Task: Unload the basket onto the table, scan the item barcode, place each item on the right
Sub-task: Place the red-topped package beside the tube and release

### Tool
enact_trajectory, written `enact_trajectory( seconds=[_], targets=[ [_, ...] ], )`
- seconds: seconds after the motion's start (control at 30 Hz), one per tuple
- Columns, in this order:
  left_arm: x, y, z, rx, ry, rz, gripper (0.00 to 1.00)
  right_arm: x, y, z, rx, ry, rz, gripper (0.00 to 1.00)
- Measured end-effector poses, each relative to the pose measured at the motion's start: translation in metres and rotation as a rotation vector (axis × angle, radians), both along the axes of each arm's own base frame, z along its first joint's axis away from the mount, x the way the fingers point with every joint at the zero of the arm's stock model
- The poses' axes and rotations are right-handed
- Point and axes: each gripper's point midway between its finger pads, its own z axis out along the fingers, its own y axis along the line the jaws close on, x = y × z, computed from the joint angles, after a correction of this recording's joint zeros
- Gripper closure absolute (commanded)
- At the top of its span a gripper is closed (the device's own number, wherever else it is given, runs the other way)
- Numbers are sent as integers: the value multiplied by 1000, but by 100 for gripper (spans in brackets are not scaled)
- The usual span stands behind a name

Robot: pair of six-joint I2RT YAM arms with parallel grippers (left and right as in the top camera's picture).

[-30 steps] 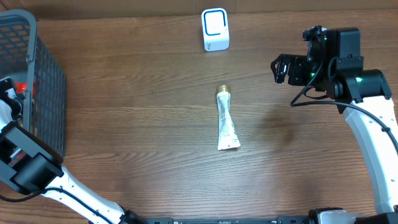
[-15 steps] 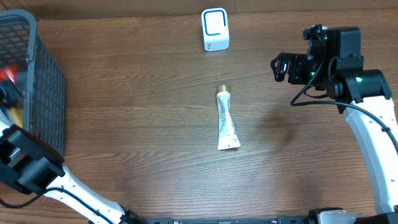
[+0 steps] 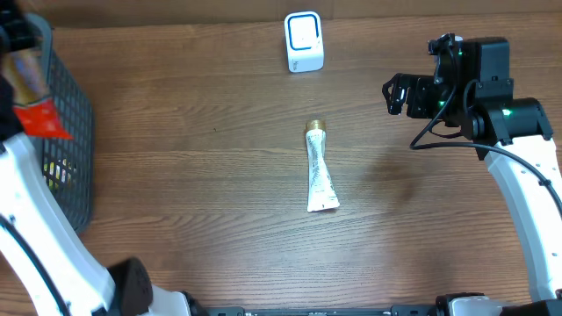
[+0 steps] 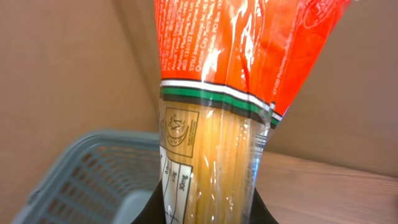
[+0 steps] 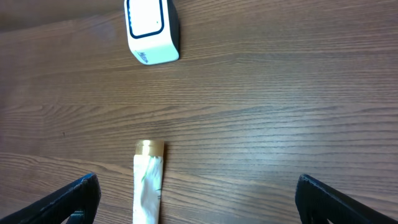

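My left gripper (image 4: 208, 213) is shut on a pack of spaghetti (image 4: 211, 124) with an orange-red printed top and a clear lower part. In the overhead view the pack (image 3: 28, 92) hangs above the grey basket (image 3: 70, 132) at the far left. The white barcode scanner (image 3: 304, 41) stands at the back middle of the table, also seen in the right wrist view (image 5: 152, 28). My right gripper (image 3: 395, 95) hovers open at the right with nothing between its fingers (image 5: 74, 199). A white tube with a gold cap (image 3: 320, 171) lies in the middle of the table.
The grey basket's wall (image 4: 81, 174) shows below the held pack, with something yellow inside it (image 3: 54, 171). The tube (image 5: 148, 186) lies below the right gripper, nearer its left finger. Bare wood table (image 3: 193, 149) stretches between the basket and the tube.
My left arm has risen out of the basket with the spaghetti pack, carrying it up toward the back left. The right arm, tube and scanner have not moved.
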Motion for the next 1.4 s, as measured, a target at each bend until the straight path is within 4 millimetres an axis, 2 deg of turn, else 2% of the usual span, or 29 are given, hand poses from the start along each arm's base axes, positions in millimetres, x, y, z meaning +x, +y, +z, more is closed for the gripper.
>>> enact_trajectory(
  seconds=[0.07,0.1,0.17,0.23,0.33,0.53,0.63,0.73,0.77,0.83,0.87,0.97,1.03,1.1,1.2,1.27,1.4],
  targets=[
    [-5,-22,-3,-35,16,-12,96,0,0,0,0,0,0,0],
    [-5,-30,-12,-68,45,-11,96,0,0,0,0,0,0,0],
    [-1,-46,-43,-163,134,-1,96,0,0,0,0,0,1,0],
    [7,-67,-87,-281,258,13,96,0,0,0,0,-1,0,0],
    [24,-108,-156,-428,452,4,96,0,0,0,0,0,0,0],
    [55,-208,-293,-542,782,-60,96,1,0,1,0,-7,0,0],
    [53,-256,-367,-530,952,-83,96,1,0,1,0,-7,0,0],
    [45,-292,-426,-498,1076,-100,96,0,0,-1,-1,3,0,0],
    [42,-302,-443,-487,1112,-110,96,0,0,-1,0,5,1,0],
    [36,-316,-463,-471,1156,-127,96,0,0,-2,-1,8,1,0],
    [35,-323,-465,-468,1159,-144,91,0,0,-3,-1,11,0,0],
    [30,-338,-464,-472,1177,-197,60,0,0,-3,-1,12,0,0],
    [22,-343,-464,-468,1208,-224,44,0,0,-3,-1,11,0,0],
    [15,-343,-462,-468,1239,-230,36,0,0,-3,-1,12,0,0],
    [12,-341,-447,-466,1259,-244,33,0,0,-3,-2,11,0,0],
    [15,-339,-428,-467,1247,-260,32,0,0,-4,-2,12,1,0],
    [40,-327,-347,-474,1078,-331,25,0,0,-3,-2,10,0,0]
  ],
)
